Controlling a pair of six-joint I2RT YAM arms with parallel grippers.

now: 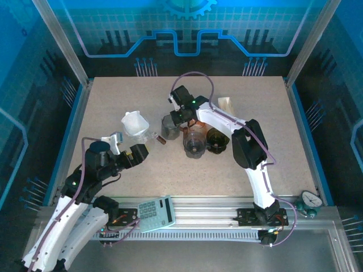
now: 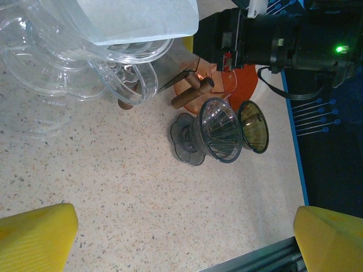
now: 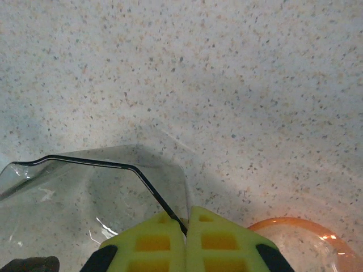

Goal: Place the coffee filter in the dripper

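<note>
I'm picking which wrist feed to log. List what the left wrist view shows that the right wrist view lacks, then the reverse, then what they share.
Left wrist adds: the white paper filter sitting in a clear vessel, a smoky dripper, an amber cone beside it, the right arm, and the open left gripper. Right wrist adds: the right gripper shut on the dark rim of a translucent container. Shared: the speckled table and, apparently, an orange vessel.

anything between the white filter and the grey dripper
Yes: the right end effector, shut on the rim of a smoky clear vessel, sits between the white filter and the grey dripper; a small brown piece lies there too.
</note>
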